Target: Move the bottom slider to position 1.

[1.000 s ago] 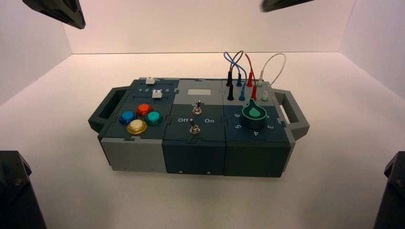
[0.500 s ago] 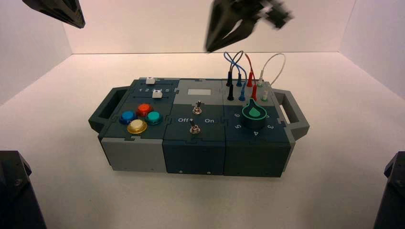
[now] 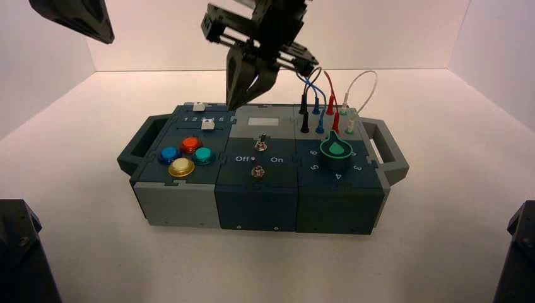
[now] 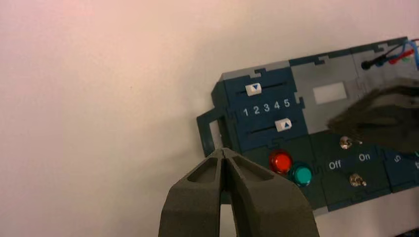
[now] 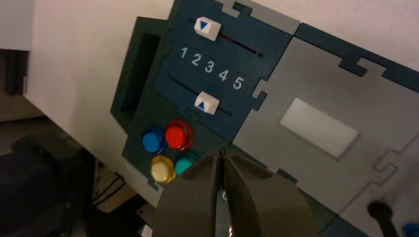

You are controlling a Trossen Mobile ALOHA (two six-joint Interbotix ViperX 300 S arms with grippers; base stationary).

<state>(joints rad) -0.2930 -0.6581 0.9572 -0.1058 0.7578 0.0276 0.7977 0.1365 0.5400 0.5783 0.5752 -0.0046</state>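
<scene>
The bottom slider (image 3: pixel 206 124) is a small white cube knob on the box's left rear panel. It also shows in the left wrist view (image 4: pixel 283 125) and the right wrist view (image 5: pixel 206 104), standing about under the 4. The digit "1" (image 5: pixel 184 52) is the first of the printed row and also shows in the left wrist view (image 4: pixel 245 112). My right gripper (image 3: pixel 236 103) is shut and empty. It hangs above the box's rear, just right of the sliders, and touches nothing; its tips show in the right wrist view (image 5: pixel 221 155). My left gripper (image 4: pixel 225 150) is shut, parked high at the far left (image 3: pixel 82 19).
The twin white knob (image 3: pixel 198 106) sits on the farther track. In front of the sliders are the blue, red, teal and yellow buttons (image 3: pixel 181 166). Two toggle switches (image 3: pixel 257 170) stand mid-box, the green dial (image 3: pixel 335 150) at the right, plugged wires (image 3: pixel 322 95) behind it.
My right gripper has come down and to the left from the top edge of the view to just above the box's rear. The slider knobs and the left arm have not moved.
</scene>
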